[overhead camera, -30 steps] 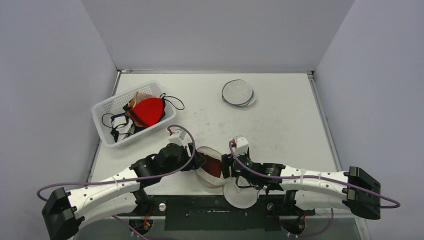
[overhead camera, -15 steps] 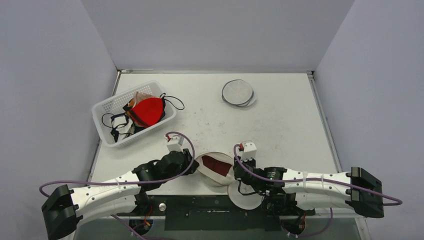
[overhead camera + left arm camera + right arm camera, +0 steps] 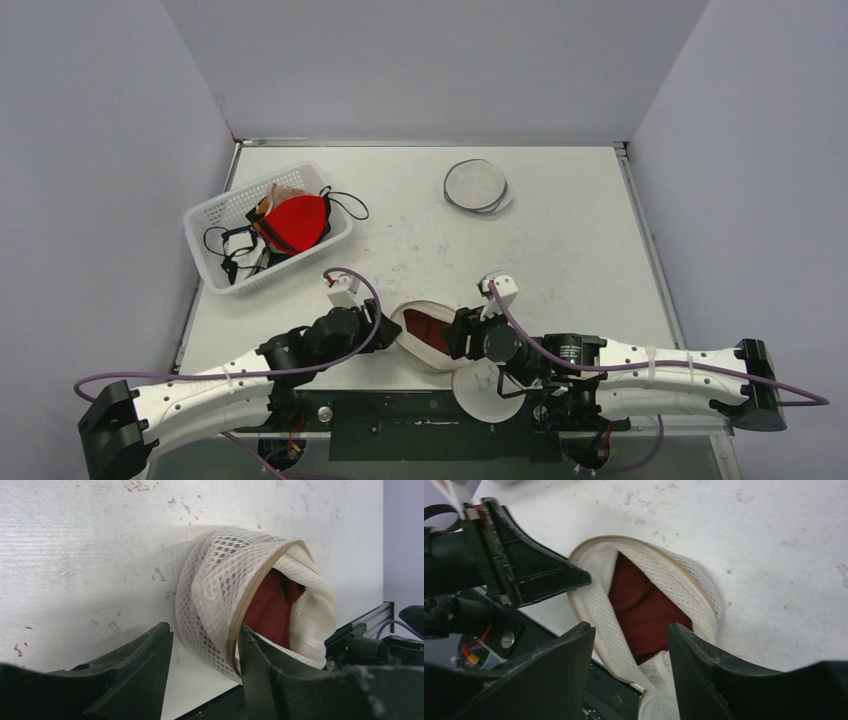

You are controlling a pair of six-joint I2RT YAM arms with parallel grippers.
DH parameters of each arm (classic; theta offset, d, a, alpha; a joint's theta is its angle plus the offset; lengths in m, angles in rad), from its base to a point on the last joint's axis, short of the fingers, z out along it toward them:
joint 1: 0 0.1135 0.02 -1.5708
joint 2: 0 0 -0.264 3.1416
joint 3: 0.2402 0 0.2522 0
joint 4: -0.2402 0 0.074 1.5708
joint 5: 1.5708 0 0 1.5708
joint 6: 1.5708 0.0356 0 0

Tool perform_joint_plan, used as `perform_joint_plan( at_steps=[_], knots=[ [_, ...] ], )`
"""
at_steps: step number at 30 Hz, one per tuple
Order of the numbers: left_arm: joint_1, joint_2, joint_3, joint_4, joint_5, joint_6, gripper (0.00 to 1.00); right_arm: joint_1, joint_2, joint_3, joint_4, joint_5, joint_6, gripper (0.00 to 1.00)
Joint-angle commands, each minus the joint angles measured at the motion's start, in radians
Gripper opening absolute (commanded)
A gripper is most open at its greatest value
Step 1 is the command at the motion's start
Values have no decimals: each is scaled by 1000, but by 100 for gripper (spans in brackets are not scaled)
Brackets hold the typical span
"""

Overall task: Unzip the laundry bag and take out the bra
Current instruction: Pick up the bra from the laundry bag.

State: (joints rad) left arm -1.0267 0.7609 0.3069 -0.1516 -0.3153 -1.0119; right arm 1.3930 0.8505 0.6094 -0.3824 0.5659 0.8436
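Note:
The laundry bag point(image 3: 410, 345) is a round white mesh pouch at the table's near edge, unzipped and gaping. The dark red bra point(image 3: 432, 328) lies inside it. My left gripper point(image 3: 385, 326) sits at the bag's left side, and my right gripper point(image 3: 458, 338) at its right. In the left wrist view the left gripper point(image 3: 202, 652) is open, straddling the bag's mesh wall point(image 3: 210, 605) and zipper rim, with the bra point(image 3: 270, 610) just beyond. In the right wrist view the right gripper point(image 3: 631, 647) is open over the bag's mouth point(image 3: 594, 605), the bra point(image 3: 644, 610) between its fingers, untouched.
A white basket point(image 3: 205, 215) with red and black garments stands at the left. A second round mesh bag point(image 3: 477, 186) lies at the back. The open bag's lid flap point(image 3: 487, 390) hangs over the black rail at the table's near edge.
Both grippers closed partway. The bag's mouth went from tilted and narrow to lying wider. The right arm rose.

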Motion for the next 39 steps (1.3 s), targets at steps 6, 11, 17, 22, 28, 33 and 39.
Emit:
perform_joint_plan(
  at_steps=[6, 11, 17, 22, 28, 33, 39],
  knots=[
    [-6, -9, -38, 190, 121, -50, 52, 11, 309, 105, 145, -158, -142, 39],
    [-6, 13, -64, 252, 172, -72, 55, 23, 365, 64, 182, -223, -161, 34],
    [-8, 77, -69, 271, 175, -65, 44, 94, 423, 53, 199, -296, -229, 31],
    [-11, 91, -81, 265, 149, -32, 18, 118, 396, 37, 202, -328, -256, 38],
    [-12, 69, -82, 196, 97, 24, 0, 79, 219, 17, 193, -94, -189, 54],
    [-19, 65, -61, 117, 54, 57, 0, -85, 267, 39, 213, -194, -207, 43],
    [-27, 71, -70, 129, 50, 53, 0, -156, 359, 18, 250, -283, -164, 47]
  ],
)
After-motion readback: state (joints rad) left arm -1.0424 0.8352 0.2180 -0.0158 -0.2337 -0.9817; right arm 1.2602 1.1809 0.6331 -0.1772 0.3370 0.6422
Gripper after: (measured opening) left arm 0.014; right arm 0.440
